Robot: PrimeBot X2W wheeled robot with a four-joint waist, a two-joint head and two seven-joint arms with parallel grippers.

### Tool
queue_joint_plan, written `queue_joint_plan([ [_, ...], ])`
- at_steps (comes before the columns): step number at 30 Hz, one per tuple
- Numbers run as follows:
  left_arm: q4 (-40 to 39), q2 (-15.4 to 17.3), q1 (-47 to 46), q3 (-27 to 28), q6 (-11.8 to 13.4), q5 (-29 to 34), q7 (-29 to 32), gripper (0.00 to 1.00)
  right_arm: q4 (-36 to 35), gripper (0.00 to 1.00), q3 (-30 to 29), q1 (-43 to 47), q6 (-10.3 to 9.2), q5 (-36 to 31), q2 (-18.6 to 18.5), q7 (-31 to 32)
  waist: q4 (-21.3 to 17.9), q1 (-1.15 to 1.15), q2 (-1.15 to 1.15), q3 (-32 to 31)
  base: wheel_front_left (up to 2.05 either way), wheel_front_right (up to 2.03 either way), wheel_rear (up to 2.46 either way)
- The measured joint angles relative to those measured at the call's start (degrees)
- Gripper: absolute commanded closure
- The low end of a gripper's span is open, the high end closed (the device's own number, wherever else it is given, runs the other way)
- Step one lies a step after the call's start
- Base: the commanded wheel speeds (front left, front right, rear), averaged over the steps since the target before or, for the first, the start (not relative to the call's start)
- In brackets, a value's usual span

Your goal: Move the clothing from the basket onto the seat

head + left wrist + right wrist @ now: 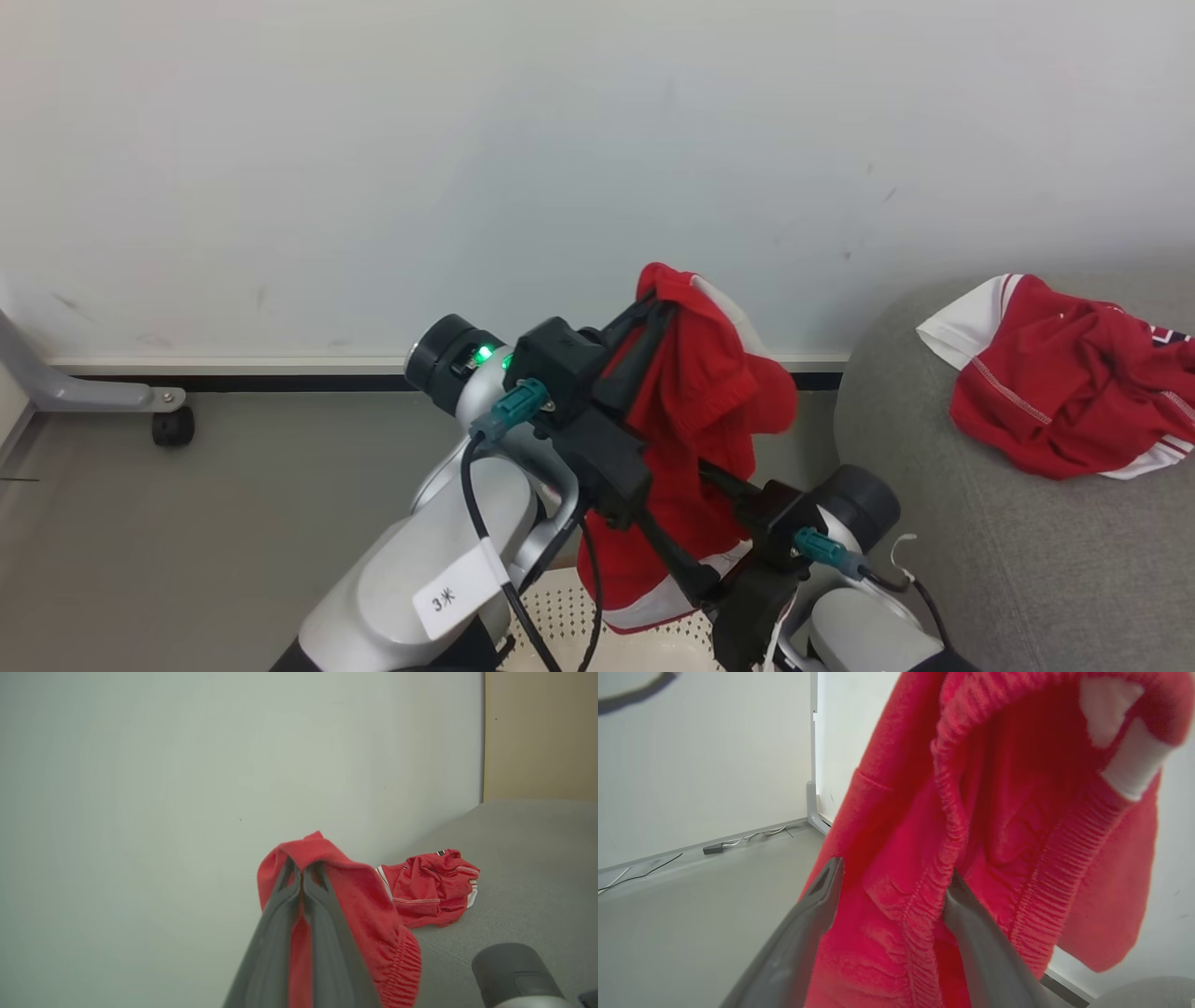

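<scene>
The left tool (301, 871) is pinching tight on a red garment (700, 401) hanging over the basket (565, 607), the right tool (892, 872) is gaping with folds between its fingers (808, 924), and the other garment (1064, 392) is lying on the seat (1027, 560)

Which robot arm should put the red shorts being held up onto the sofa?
Right. The left gripper has its jaws shut on the red shorts, held high beside the sofa. The right gripper has its jaws apart around the hanging cloth lower down, ready to take them over.
</scene>
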Motion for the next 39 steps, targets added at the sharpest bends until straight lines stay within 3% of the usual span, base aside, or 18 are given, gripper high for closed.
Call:
queue_joint_plan([
  [8,-4.2,0.1,0.0,-3.0,1.8,-1.8,2.0,1.00,6.5,0.00,3.1,-5.4,0.01,2.4,0.1,0.0,1.3,0.00,0.00,0.2,0.00,0.00,0.00],
  [9,-4.3,0.1,0.0,-3.1,1.8,-1.9,2.0,1.00,6.9,0.16,3.5,-5.8,0.01,2.6,0.2,0.0,1.3,0.00,0.00,0.3,0.00,0.00,0.00],
  [10,-4.4,0.1,0.0,-3.2,2.1,-2.0,2.2,1.00,7.1,0.56,4.0,-6.1,0.01,2.8,0.2,0.0,1.4,0.00,0.00,0.3,0.00,0.00,0.00],
  [12,-4.3,0.1,0.0,-3.2,2.3,-2.2,2.6,1.00,7.5,1.00,4.5,-6.6,0.03,3.5,0.3,0.0,1.4,0.00,0.00,0.4,0.00,0.00,0.00],
  [23,-0.5,2.0,2.7,1.1,4.8,-4.6,3.3,1.00,5.4,1.00,5.9,-9.3,0.07,7.0,0.0,0.0,-1.0,0.00,0.00,1.0,0.00,0.00,0.00],
  [24,-0.2,2.3,3.2,1.5,4.9,-4.8,3.2,0.94,4.8,1.00,5.9,-9.6,0.07,7.2,-0.4,0.0,-1.3,0.00,0.00,1.1,0.00,0.00,0.00],
  [25,0.1,2.5,3.7,1.9,5.3,-4.9,3.1,0.71,4.4,1.00,5.8,-10.0,0.07,7.4,-0.8,0.0,-1.7,0.00,0.00,1.1,0.00,0.00,0.00],
  [27,0.4,2.7,4.1,2.2,5.4,-5.0,3.0,0.43,3.9,1.00,5.6,-10.3,0.07,7.7,-1.4,0.0,-2.1,0.00,0.00,1.1,0.00,0.00,0.00],
  [29,1.0,3.1,5.2,2.6,5.8,-5.3,2.7,0.00,2.8,1.00,4.9,-10.6,0.07,8.5,-2.6,0.0,-3.0,0.00,0.00,1.2,0.00,0.00,0.00],
  [39,2.3,3.4,10.7,3.6,6.8,-6.9,-0.3,0.00,-1.9,1.00,0.2,-11.1,0.07,9.0,-8.1,0.0,-7.8,0.00,0.00,1.3,0.00,0.00,0.00],
])
